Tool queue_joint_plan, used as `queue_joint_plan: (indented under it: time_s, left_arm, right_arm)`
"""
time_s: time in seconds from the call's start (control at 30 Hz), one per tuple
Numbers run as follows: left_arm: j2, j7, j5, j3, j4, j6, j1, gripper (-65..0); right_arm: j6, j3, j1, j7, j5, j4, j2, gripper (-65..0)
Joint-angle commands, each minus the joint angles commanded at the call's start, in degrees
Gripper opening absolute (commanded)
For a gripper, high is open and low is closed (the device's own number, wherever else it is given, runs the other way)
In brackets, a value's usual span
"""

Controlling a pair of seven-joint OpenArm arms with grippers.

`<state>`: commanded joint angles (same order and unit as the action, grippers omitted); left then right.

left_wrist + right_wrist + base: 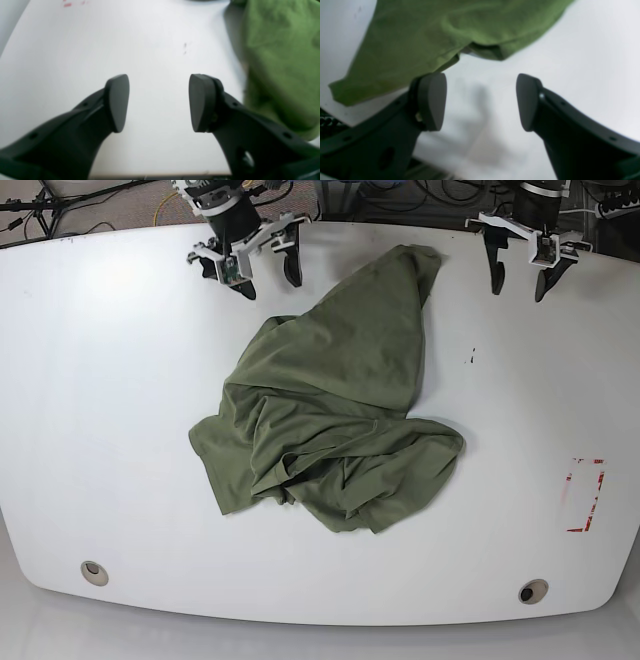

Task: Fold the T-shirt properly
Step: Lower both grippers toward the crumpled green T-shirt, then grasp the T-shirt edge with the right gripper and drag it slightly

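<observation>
Table [110, 430] white, red marks [585, 495] at one side; both claws [268, 272] [522, 272] spread wide, holding nothing.

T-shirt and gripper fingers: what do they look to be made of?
T-shirt: matte knit fabric, probably cotton; it drapes in soft folds and bunched creases, with no sheen. Fingers of the left gripper: dark, matte, with rounded edges and no metallic glint; likely plastic or rubber, can't tell which.

You've got two grippers [249, 276], fingers spread, with one T-shirt [330, 400] lying between and beyond them. Past it, you have two table holes [94, 573].
</observation>
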<state>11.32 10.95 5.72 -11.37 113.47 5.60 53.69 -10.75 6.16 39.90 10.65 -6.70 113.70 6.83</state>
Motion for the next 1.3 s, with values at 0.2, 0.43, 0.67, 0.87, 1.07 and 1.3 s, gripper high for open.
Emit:
queue_joint_plan:
  time_s: [0.2, 0.43, 0.67, 0.87, 1.07, 1.3]
  left_arm:
    - [0.4, -0.1, 0.1, 1.2, 0.5, 0.3, -0.5, -22.3]
    - [-1.1, -0.1, 0.5, 3.4, 2.2, 0.6, -4.9, -20.0]
    - [-1.7, -0.4, 0.4, 3.8, 1.8, 1.1, -7.3, -21.2]
    - [-1.3, -0.3, 1.4, -1.2, -1.5, 3.3, -12.0, -22.8]
    - [-1.3, -0.5, 1.4, -2.2, -2.2, 3.2, -12.3, -23.2]
    - [-1.3, -1.1, 1.5, -2.6, -1.7, 2.0, -11.2, -24.0]
  right_arm:
    - [0.13, 0.1, -2.9, 1.7, 0.2, -0.3, 0.0, -22.2]
    - [0.47, -1.0, -13.7, 9.9, -3.9, -0.5, 0.8, -16.3]
    - [0.5, -1.1, -18.1, 12.5, -4.8, -1.4, 0.7, -16.2]
    - [-2.36, -1.5, -25.0, 14.2, -4.5, -8.4, -2.0, -15.1]
    - [-3.58, -1.6, -26.3, 14.8, -4.4, -11.1, -2.3, -15.4]
    - [-6.51, -2.9, -29.0, 21.7, -3.6, -12.5, -1.8, -15.0]
